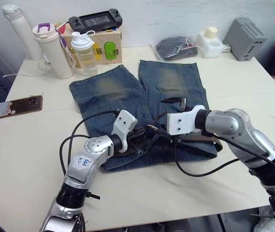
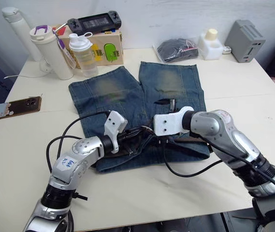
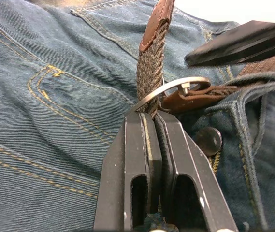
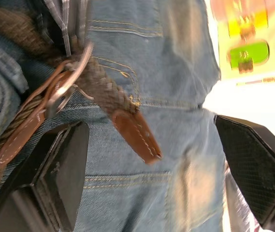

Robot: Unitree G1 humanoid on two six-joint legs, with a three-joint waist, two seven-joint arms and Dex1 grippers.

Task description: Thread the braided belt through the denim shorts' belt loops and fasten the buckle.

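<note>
The denim shorts (image 1: 127,92) lie flat mid-table, waistband toward me. The braided belt (image 3: 150,72) runs along the waistband and passes through the silver buckle (image 3: 176,89), its tan leather tip (image 3: 155,24) lying free on the denim. My left gripper (image 3: 152,121) is shut on the woven strap just short of the buckle, near the jeans button (image 3: 209,140). My right gripper (image 4: 149,135) is open, its fingers (image 4: 253,164) wide either side of the tan tip (image 4: 135,135), just above the fly area. I cannot make out the belt loops.
A phone (image 1: 20,106) lies at the left edge. Bottles (image 1: 55,50) and a box with a game controller (image 1: 106,43) stand behind the shorts. A black bag (image 1: 176,47), a white container (image 1: 209,42) and a grey device (image 1: 245,32) sit back right.
</note>
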